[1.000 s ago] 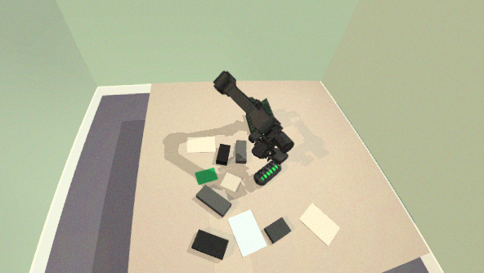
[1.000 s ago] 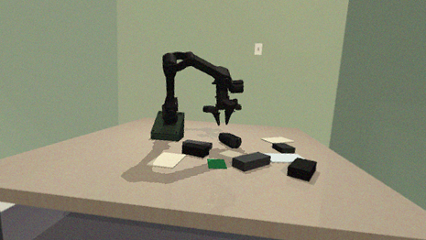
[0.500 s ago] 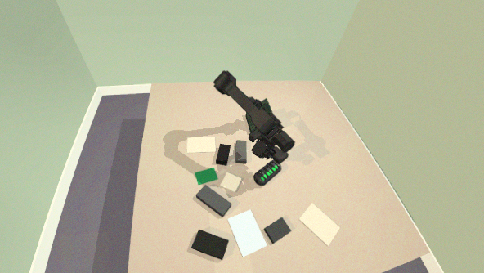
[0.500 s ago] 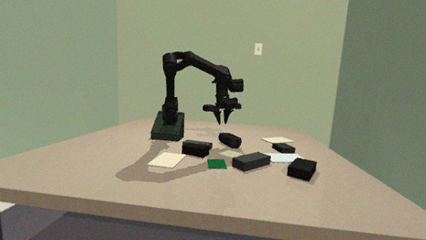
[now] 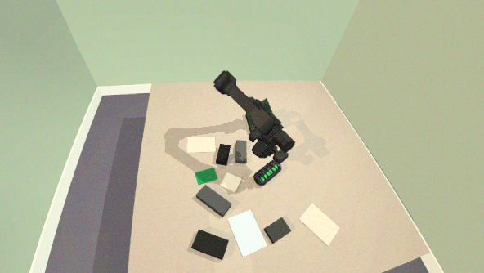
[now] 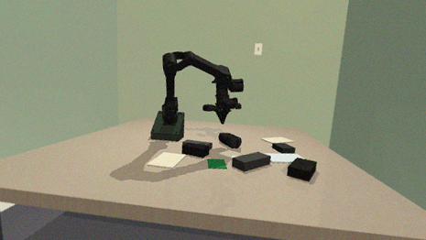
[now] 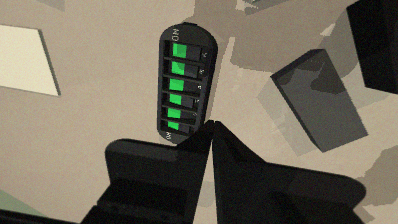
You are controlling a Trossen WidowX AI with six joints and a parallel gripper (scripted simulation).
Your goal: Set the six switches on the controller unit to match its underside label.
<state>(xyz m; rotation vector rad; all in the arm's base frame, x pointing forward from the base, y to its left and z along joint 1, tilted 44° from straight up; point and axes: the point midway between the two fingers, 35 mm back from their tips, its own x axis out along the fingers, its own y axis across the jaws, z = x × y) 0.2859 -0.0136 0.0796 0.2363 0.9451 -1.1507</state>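
Observation:
The dark controller unit point(image 5: 268, 176) point(image 6: 230, 139) point(image 7: 211, 60) sits on its base on the bench, switches facing up. In the wrist view all six rockers show green on the left, beside the ON marks, and dark ends on the right by the numbers. Which ends are pressed down is hard to tell. The label on the underside is hidden. My gripper point(image 6: 223, 122) point(image 7: 213, 125) is shut and empty. Its tips are above the bench; in the wrist view they appear beside the unit's lower-number end, partly covering it.
A grey block point(image 5: 240, 151) point(image 7: 322, 100) and a black block point(image 5: 223, 154) lie left of the unit in the top view. A cream block point(image 5: 231, 182), a green card point(image 5: 206, 176) point(image 6: 216, 164) and a long grey block point(image 5: 213, 200) point(image 6: 251, 161) lie nearby. A cream sheet point(image 5: 320, 224) point(image 7: 27, 60) lies farther off.

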